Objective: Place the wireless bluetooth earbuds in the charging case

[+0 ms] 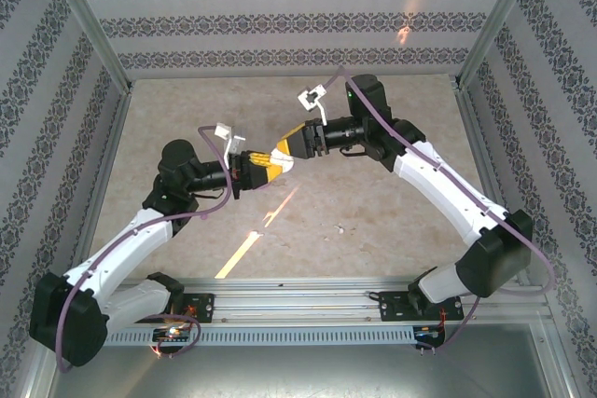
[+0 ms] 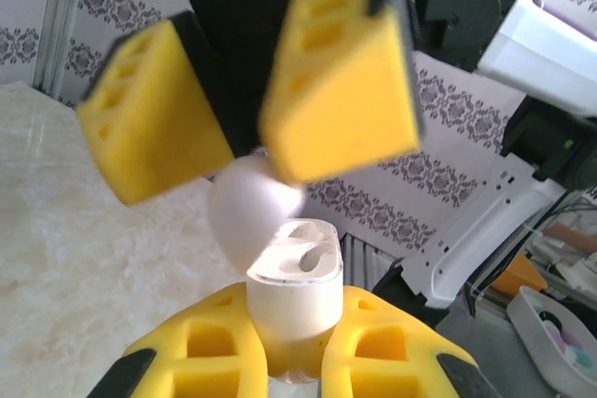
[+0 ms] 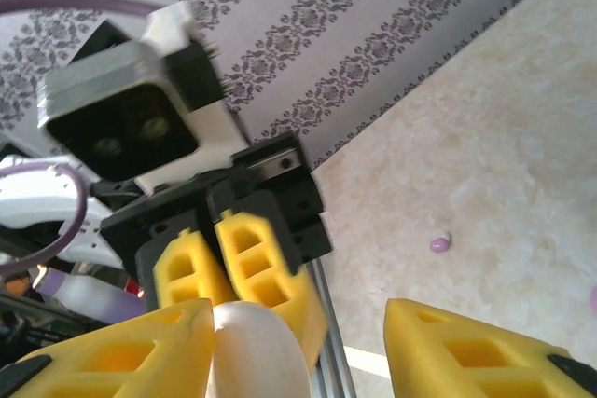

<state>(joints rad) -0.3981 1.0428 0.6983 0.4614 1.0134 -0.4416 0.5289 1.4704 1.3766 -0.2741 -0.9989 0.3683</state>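
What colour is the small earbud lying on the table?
Lilac-purple; the earbud shows best in the right wrist view.

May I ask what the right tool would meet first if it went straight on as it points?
Likely the open lid of the white oval plastic charging case gripped by the left tool, just ahead of the right tool; depth is unclear.

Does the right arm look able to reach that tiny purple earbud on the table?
Probably yes. The right gripper is open and empty, and the earbud lies out in the open on the table. It must only leave the case first.
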